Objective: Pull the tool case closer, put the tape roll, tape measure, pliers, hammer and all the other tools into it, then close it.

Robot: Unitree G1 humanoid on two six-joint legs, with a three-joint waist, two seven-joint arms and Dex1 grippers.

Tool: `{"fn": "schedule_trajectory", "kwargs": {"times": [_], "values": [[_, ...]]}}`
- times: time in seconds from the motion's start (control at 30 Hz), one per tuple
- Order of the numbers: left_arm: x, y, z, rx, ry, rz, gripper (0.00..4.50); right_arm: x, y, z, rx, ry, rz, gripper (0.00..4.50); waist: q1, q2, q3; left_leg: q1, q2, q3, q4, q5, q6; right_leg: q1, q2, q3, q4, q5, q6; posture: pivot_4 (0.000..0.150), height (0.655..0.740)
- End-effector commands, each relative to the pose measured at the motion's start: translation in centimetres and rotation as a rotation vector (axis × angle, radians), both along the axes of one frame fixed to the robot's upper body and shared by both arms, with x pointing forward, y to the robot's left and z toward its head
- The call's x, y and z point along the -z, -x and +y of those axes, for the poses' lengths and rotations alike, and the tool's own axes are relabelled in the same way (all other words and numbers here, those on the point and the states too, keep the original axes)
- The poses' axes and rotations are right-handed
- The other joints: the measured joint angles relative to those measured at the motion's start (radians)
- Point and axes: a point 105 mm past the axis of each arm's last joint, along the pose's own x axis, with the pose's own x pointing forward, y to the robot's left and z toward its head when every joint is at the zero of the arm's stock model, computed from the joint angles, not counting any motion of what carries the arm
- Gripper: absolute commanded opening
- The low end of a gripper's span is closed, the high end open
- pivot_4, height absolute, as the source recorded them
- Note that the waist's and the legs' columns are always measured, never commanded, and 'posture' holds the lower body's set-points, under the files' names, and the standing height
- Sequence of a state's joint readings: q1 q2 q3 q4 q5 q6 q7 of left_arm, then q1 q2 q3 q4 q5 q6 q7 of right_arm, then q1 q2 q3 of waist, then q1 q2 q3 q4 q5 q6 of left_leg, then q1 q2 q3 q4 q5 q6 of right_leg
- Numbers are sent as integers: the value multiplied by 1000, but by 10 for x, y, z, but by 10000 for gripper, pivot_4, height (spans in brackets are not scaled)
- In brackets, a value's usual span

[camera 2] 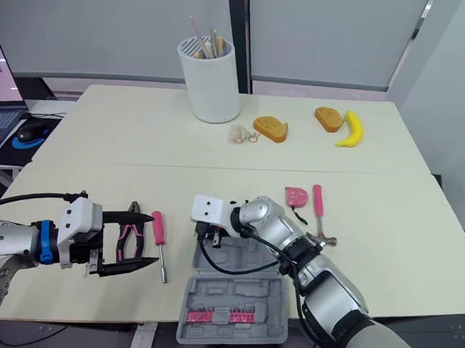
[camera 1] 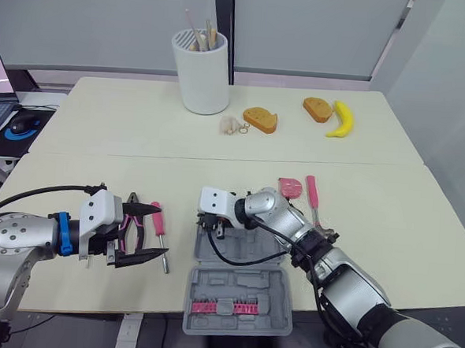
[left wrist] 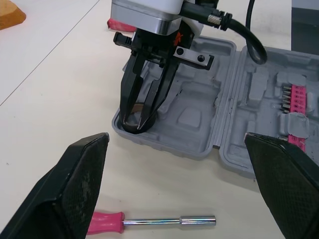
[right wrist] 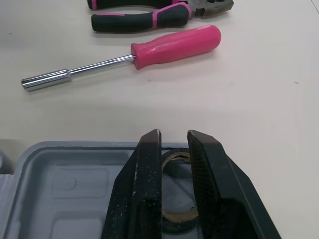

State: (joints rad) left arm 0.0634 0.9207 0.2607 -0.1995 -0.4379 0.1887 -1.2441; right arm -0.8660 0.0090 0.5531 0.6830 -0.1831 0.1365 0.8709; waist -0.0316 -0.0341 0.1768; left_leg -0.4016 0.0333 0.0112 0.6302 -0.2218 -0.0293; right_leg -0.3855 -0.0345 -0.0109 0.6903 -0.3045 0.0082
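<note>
An open grey plastic tool case lies at the cream table's near edge, a dark tape roll in its far-left corner. Left: a pink-handled driver, then black-and-pink pliers. Behind-right: a pink tape measure and a pink-handled hammer.

The tool case is plain grey, with a pink strip of bits in its near half and a dark tape roll with a tan core in its far corner. Left of the case lie a pink-handled, silver-shafted screwdriver and black-and-pink pliers. Right of it are a pink tape measure and a pink-handled hammer, all on a cream table
</note>
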Motion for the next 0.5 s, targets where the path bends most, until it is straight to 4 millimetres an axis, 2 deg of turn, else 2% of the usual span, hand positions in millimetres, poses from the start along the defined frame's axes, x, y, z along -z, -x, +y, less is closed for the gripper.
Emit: {"fn": "schedule_trajectory", "kwargs": {"times": [0.03, 0.33, 0.4, 0.5], "values": [[-8, 1, -2, 21, -22, -31, 45000, 1, -4, -1, 14, -2, -4, 8762, 0, 0, 0, 0, 0, 0, 0, 0, 0, 0, 0, 0, 0, 0, 0, 1500, 7400], [-8, 1, -1, 25, -22, -32, 45000, 25, -12, -17, 82, 55, 52, 8762, 0, 0, 0, 0, 0, 0, 0, 0, 0, 0, 0, 0, 0, 0, 0, 1500, 7400], [-8, 0, -1, 24, -20, -33, 45000, 24, -13, -16, 82, 42, 47, 8762, 0, 0, 0, 1, 0, 0, 0, 0, 0, 0, 0, 0, 0, 0, 0, 1500, 7400], [-7, 1, -1, 21, -10, -27, 45000, 8, -8, -6, 43, -50, 56, 8762, 0, 0, 0, 0, 0, 0, 0, 0, 0, 0, 0, 0, 0, 0, 0, 1500, 7400]]}}
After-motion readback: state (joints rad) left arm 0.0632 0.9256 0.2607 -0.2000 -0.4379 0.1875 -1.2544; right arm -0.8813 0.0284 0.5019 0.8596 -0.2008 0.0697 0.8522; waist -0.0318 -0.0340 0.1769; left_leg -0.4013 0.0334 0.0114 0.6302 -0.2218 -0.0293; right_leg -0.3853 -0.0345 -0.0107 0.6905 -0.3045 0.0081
